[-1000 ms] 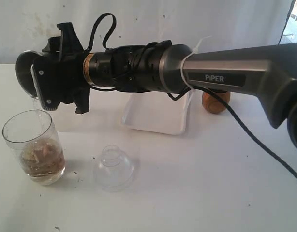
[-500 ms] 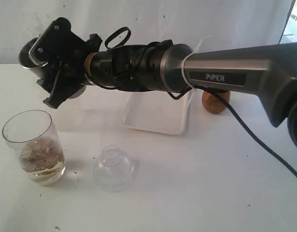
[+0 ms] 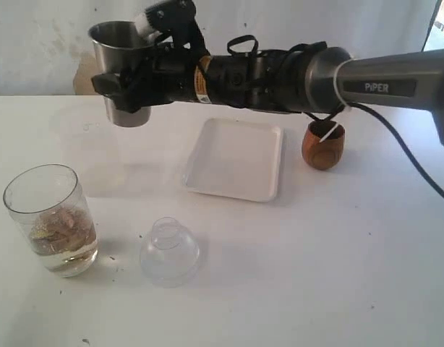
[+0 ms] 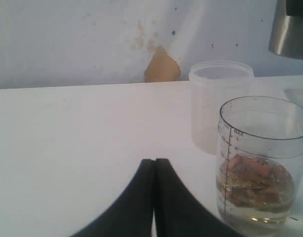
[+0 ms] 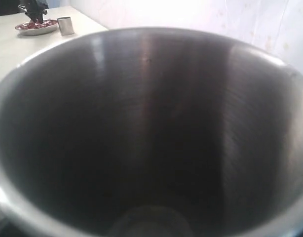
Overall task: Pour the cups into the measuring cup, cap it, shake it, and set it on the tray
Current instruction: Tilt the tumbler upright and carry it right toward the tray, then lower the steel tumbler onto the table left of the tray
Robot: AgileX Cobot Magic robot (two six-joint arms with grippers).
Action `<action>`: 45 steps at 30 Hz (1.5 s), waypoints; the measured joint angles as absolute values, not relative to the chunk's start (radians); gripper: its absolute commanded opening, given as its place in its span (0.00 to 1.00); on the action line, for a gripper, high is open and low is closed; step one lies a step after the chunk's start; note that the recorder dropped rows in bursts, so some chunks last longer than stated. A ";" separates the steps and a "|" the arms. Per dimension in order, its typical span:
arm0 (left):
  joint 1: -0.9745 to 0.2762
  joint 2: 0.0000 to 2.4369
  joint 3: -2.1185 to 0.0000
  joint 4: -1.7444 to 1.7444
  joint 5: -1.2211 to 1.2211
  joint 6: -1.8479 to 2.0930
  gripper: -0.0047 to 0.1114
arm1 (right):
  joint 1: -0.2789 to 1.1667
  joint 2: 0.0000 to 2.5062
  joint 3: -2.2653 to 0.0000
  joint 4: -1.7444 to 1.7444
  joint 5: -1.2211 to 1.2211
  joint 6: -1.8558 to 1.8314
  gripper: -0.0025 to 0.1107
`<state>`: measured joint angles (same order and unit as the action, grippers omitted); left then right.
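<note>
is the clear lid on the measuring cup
No, the clear lid sits on the table beside the open-topped measuring cup.

One steel tumbler (image 3: 112, 47): brushed grey metal, satin sheen, fine circular lines on the inner wall; one wooden cup (image 3: 323, 144): reddish-brown wood, smooth, softly glossy. One measuring cup (image 3: 52, 220) and one dome lid (image 3: 170, 251): clear, glossy, smooth plastic; one frosted cup (image 4: 220, 106): cloudy, translucent matt plastic. One tray (image 3: 236, 159): white, smooth, faintly shiny, plastic by its look; table (image 3: 316, 289): white, matt, lightly speckled with dark flecks.
</note>
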<state>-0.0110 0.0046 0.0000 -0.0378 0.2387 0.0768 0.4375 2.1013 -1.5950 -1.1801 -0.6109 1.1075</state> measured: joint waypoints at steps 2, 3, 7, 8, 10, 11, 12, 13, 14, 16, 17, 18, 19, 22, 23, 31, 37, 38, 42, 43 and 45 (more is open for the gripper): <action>-0.011 0.005 0.000 -0.038 0.239 0.077 0.04 | 0.422 2.101 -1.559 -1.164 -0.641 1.087 0.02; -0.011 0.005 0.000 -0.038 0.239 0.077 0.04 | 0.417 2.101 -1.537 -1.154 -0.651 1.070 0.02; -0.011 0.005 0.000 -0.038 0.239 0.077 0.04 | 0.405 2.101 -1.448 -1.096 -0.689 0.948 0.02; -0.011 0.005 0.000 -0.038 0.239 0.077 0.04 | 0.405 2.101 -1.431 -1.081 -0.708 0.917 0.02; -0.011 0.005 0.000 -0.038 0.239 0.077 0.04 | 0.407 2.101 -1.393 -1.057 -0.745 0.833 0.02; -0.011 0.005 0.000 -0.038 0.239 0.077 0.04 | 0.409 2.101 -1.382 -1.053 -0.756 0.801 0.02; -0.011 0.005 0.000 -0.038 0.239 0.077 0.04 | 0.411 2.101 -1.369 -1.051 -0.763 0.768 0.02; -0.011 0.005 0.000 -0.038 0.239 0.077 0.04 | 0.414 2.101 -1.362 -1.049 -0.765 0.753 0.02; -0.011 0.005 0.000 -0.038 0.239 0.077 0.04 | 0.416 2.101 -1.356 -1.049 -0.767 0.742 0.02; -0.011 0.005 0.000 -0.038 0.239 0.077 0.04 | 0.418 2.108 -1.354 -1.047 -0.767 0.716 0.02; -0.011 0.005 0.000 -0.038 0.239 0.077 0.04 | 0.419 2.113 -1.354 -1.043 -0.767 0.696 0.02; -0.011 0.005 0.000 -0.038 0.239 0.077 0.04 | 0.419 2.124 -1.354 -1.038 -0.769 0.657 0.02; -0.011 0.005 0.000 -0.038 0.239 0.077 0.04 | 0.419 2.132 -1.354 -1.031 -0.769 0.629 0.02; -0.011 0.005 0.000 -0.038 0.239 0.077 0.04 | 0.419 2.187 -1.359 -0.996 -0.766 0.548 0.02; -0.011 0.005 0.000 -0.038 0.239 0.077 0.04 | 0.419 2.201 -1.363 -0.984 -0.760 0.543 0.02; -0.011 0.005 0.000 -0.038 0.239 0.077 0.04 | 0.419 2.298 -1.428 -0.925 -0.745 0.530 0.02; -0.011 0.005 0.000 -0.038 0.239 0.077 0.04 | 0.419 2.340 -1.437 -0.902 -0.744 0.530 0.02; -0.011 0.005 0.000 -0.038 0.239 0.077 0.04 | 0.419 2.343 -1.437 -0.900 -0.744 0.530 0.02; -0.011 0.005 0.000 -0.038 0.239 0.077 0.04 | 0.419 2.352 -1.437 -0.900 -0.746 0.530 0.02; -0.011 0.005 0.000 -0.038 0.239 0.077 0.04 | 0.419 2.352 -1.437 -0.900 -0.747 0.530 0.02; -0.011 0.005 0.000 -0.038 0.239 0.077 0.04 | 0.419 2.352 -1.437 -0.900 -0.754 0.530 0.02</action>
